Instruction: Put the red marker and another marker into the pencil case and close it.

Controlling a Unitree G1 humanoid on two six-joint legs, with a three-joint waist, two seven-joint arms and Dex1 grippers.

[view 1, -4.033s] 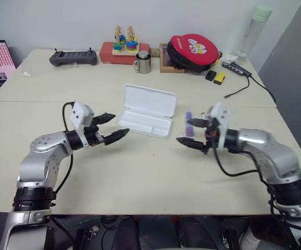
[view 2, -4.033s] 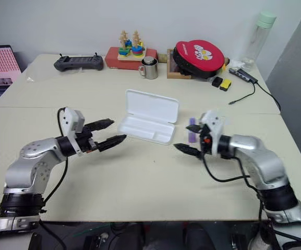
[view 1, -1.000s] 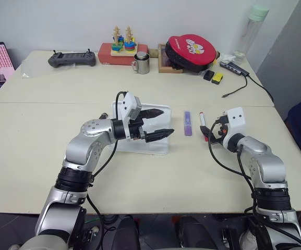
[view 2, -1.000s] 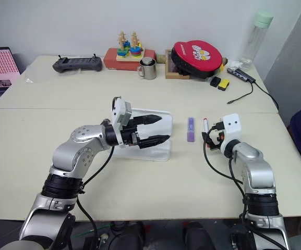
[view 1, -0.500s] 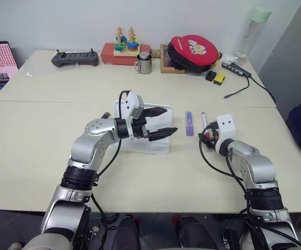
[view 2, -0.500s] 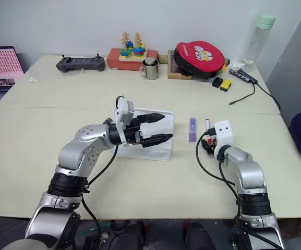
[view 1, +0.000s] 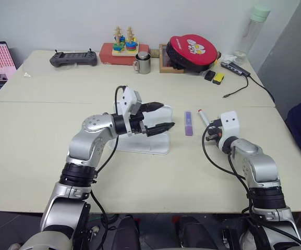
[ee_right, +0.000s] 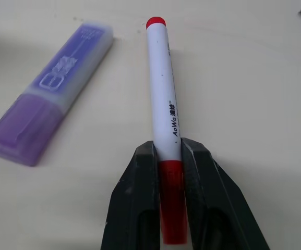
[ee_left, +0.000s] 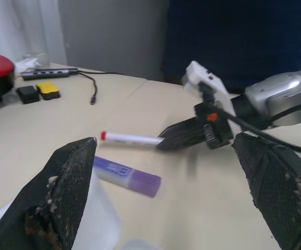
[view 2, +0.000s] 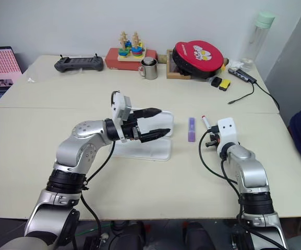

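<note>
Red marker (ee_right: pixel 161 104) pinched by right gripper (ee_right: pixel 162 208) fingers near purple marker (ee_right: pixel 48 117); left gripper (view 1: pixel 160 117) spread wide over pencil case (view 1: pixel 155 146); bare counter (view 1: pixel 192 172) around.

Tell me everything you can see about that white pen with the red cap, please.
The red marker is a slim pen with a smooth white barrel that looks like plastic, small printed lettering, a red cap and a small red far end. It lies flat on the beige table, beside the purple marker without touching it. The right gripper has its two black fingers pressed against the cap end, one on each side. It does not look lifted yet.
</note>
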